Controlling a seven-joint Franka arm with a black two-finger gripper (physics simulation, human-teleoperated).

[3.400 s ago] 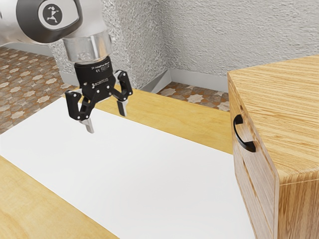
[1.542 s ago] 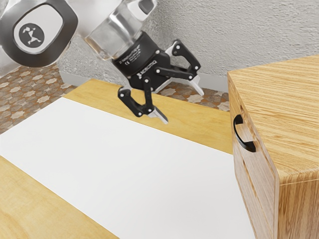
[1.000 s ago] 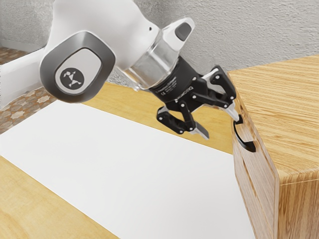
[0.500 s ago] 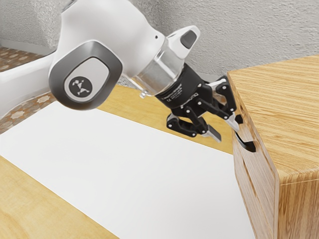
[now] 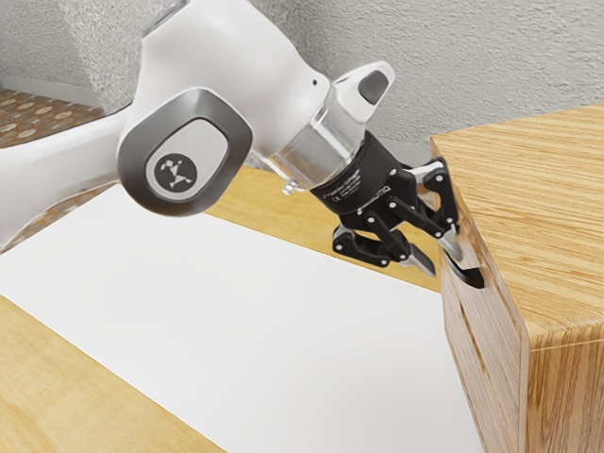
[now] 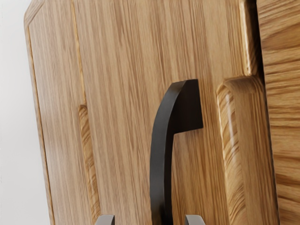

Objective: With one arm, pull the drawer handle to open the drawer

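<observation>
Fingers (image 5: 419, 255) spread open, one on each side of black handle (image 6: 164, 154), apparently not touching. Gripper (image 5: 437, 251) faces drawer front (image 6: 122, 93) squarely, likely so that closing gives firm hold for pull. Drawer looks shut.

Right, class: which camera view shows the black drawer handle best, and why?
The wrist view: the handle stands close up, its curved black bar clear against the wooden drawer front. In the exterior view the open gripper covers the handle's upper part, leaving the lower end visible.
</observation>
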